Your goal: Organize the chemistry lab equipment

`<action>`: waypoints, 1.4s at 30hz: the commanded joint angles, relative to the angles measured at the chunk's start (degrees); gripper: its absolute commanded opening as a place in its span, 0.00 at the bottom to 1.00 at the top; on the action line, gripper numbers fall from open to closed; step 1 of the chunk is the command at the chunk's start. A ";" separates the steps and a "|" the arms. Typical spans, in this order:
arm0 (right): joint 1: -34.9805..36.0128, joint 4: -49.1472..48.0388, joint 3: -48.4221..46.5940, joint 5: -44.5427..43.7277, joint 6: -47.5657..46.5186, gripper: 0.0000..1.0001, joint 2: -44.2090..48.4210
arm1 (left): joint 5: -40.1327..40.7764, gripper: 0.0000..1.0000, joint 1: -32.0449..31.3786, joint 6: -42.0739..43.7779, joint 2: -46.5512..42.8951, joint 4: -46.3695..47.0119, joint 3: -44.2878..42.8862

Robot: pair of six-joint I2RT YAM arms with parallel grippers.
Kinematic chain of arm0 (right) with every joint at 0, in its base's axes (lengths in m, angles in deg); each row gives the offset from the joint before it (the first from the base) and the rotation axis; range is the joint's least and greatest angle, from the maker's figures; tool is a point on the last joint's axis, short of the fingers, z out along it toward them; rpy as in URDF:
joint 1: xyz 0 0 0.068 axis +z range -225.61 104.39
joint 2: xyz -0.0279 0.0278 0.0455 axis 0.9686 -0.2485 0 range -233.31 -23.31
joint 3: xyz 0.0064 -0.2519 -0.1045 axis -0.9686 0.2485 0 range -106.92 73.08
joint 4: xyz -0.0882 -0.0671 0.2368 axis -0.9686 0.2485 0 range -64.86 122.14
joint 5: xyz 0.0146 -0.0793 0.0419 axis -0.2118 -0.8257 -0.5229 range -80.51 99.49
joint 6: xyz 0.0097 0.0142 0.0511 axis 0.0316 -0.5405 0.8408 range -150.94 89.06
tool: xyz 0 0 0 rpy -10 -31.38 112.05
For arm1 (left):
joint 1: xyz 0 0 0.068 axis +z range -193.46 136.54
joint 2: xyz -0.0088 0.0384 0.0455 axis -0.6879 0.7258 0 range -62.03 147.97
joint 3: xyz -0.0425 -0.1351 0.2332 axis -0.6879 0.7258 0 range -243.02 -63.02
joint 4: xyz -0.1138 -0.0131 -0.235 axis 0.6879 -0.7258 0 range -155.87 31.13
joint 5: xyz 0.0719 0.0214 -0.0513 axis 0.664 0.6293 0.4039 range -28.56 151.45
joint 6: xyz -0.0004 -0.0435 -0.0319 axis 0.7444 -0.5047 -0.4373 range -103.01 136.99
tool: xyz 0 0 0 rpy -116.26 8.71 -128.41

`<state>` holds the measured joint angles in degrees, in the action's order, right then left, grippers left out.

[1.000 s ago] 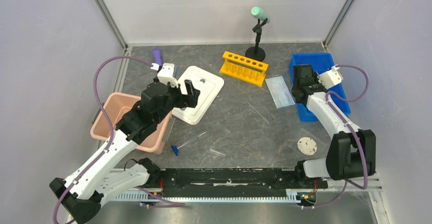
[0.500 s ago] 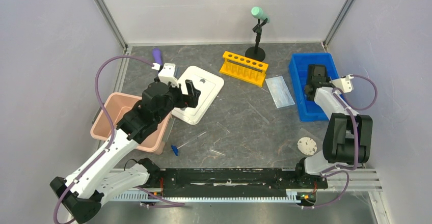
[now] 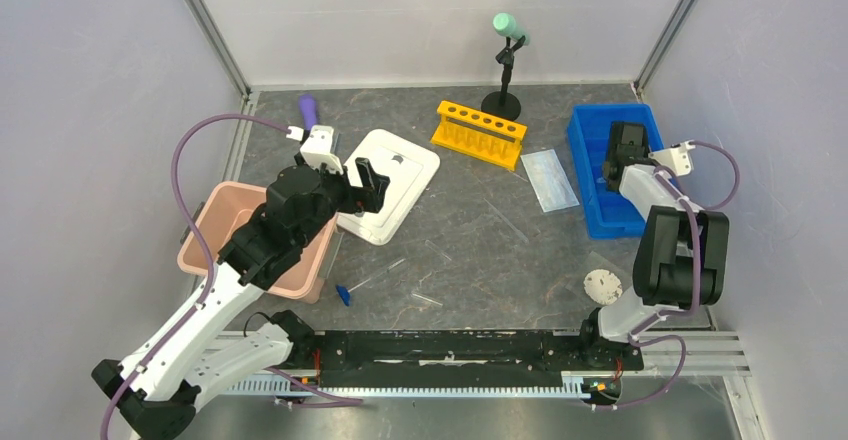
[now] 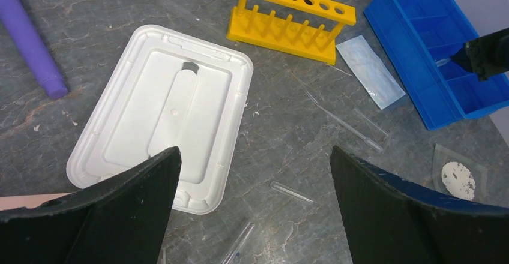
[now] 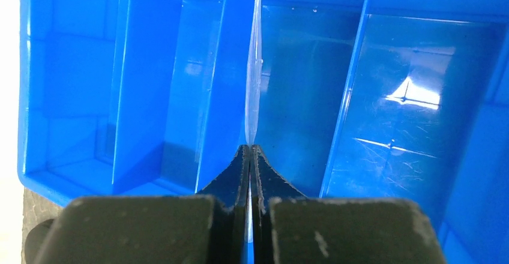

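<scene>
1. Grey bench [image 3: 480, 230] carries everything; both arms are bolted at its near edge.
2. Left arm reaches over the pink tub [image 3: 215, 210] at the left edge of the bench. The left fingers [image 3: 372, 185] are spread wide with nothing in them, hovering above the near end of the white tray.
3. Right arm folds back to the blue tray [image 3: 592, 190] at far right. The right fingers [image 5: 249, 150] are pressed together, pinching a thin clear tube [image 5: 254, 66] by its end. The tube points away from the fingers, in line with a divider between compartments. I can't tell if it touches the tray.
4. White tray [image 4: 162, 114] lies flat at left of centre.
5. Yellow rack [image 3: 480, 132] stands far centre, every hole bare.
6. Black stand [image 3: 503, 100] with a mint top sits behind the rack.
7. Face mask [image 3: 549, 179] lies flat between the rack and the blue tray.
8. Purple cylinder [image 3: 309, 111] lies far left.
9. Clear square-cornered plastic with a white disc sits near right, close to the right arm's base.
10. Blue-capped tube [image 3: 343, 294] lies near the pink tub's near corner.
11. Loose clear tubes [image 4: 348, 126] are scattered mid-bench, well apart from the blue tray.
</scene>
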<state>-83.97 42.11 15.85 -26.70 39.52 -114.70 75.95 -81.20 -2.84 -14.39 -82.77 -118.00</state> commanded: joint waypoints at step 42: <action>19.70 -4.24 4.72 47.62 -75.75 0.41 9.40 | -1.77 1.00 -0.14 1.30 0.27 1.22 -0.30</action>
<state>-67.10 33.87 21.42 20.65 -26.88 -101.22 75.27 -81.20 -2.84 -14.06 -82.79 -118.00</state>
